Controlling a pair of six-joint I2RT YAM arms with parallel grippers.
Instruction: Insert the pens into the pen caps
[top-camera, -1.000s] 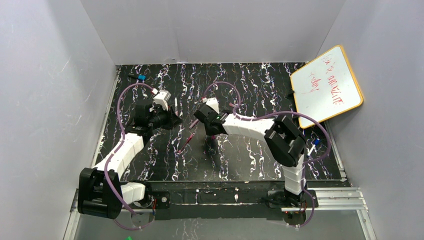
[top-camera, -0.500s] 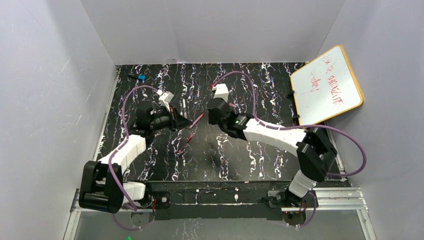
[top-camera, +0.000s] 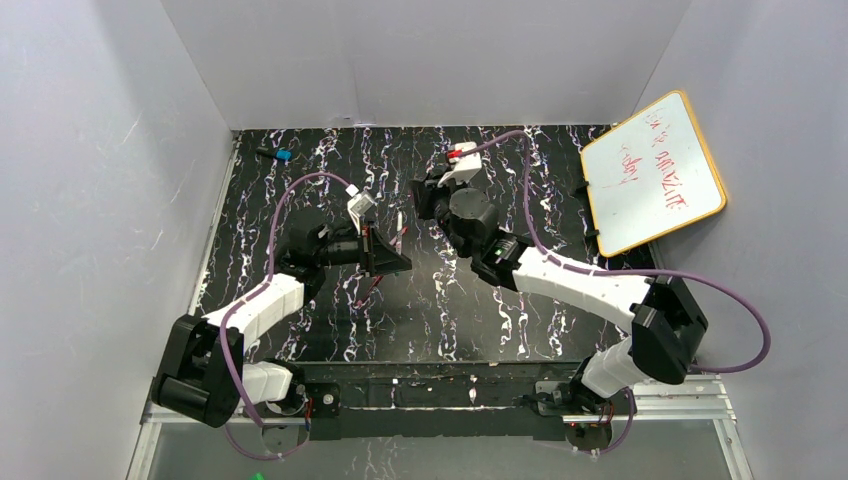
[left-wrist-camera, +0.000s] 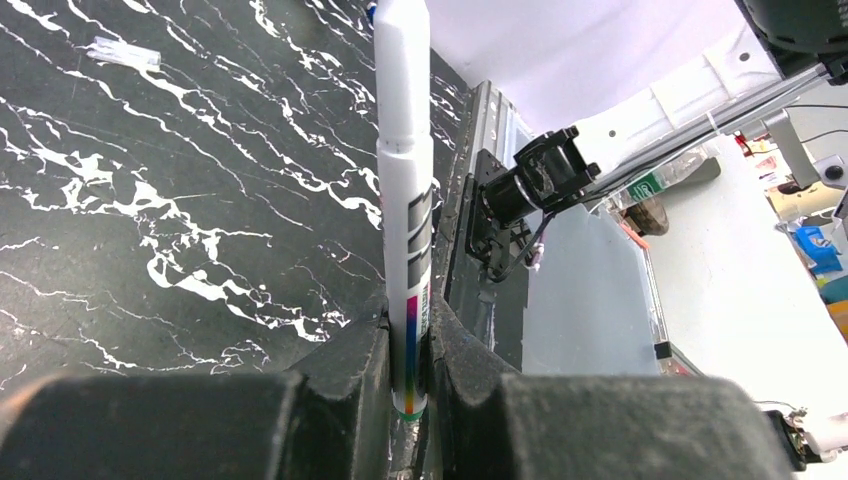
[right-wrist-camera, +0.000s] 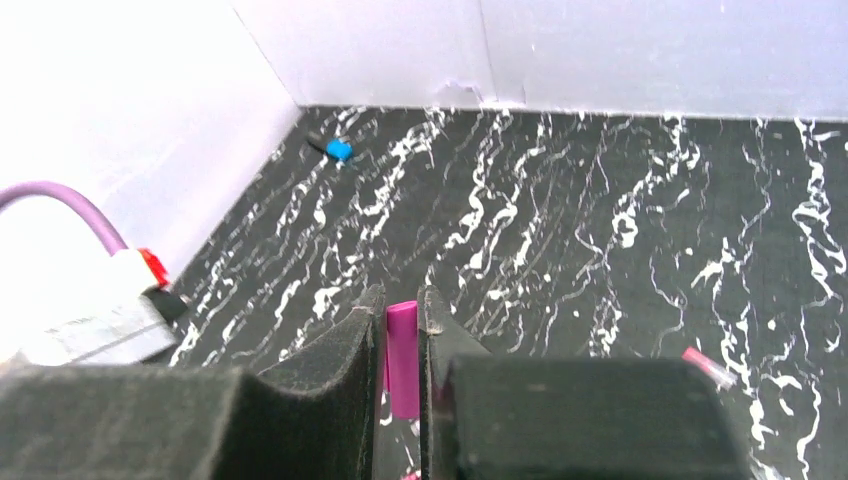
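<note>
My left gripper (left-wrist-camera: 408, 325) is shut on a whitish pen (left-wrist-camera: 405, 190) with a rainbow stripe and a green end; the pen sticks out past the fingers over the black marbled mat. In the top view that gripper (top-camera: 392, 258) is left of centre, with the whitish pen (top-camera: 399, 223) just beyond it. My right gripper (right-wrist-camera: 402, 300) is shut on a short magenta pen cap (right-wrist-camera: 403, 355), which stands upright between the fingers. From above, the right gripper (top-camera: 425, 197) sits slightly right of and behind the left one. A red pen (top-camera: 371, 287) lies on the mat beside the left gripper. A pink pen (right-wrist-camera: 708, 366) lies at the right.
A small blue-and-black item (top-camera: 281, 155) lies at the mat's far left corner. A whiteboard (top-camera: 655, 170) with red writing leans at the back right. White walls enclose the mat. A small whitish scrap (left-wrist-camera: 120, 52) lies on the mat.
The left gripper moved right toward the centre with the whitish pen. The right arm stretched out and its gripper moved toward the back wall with the cap.
</note>
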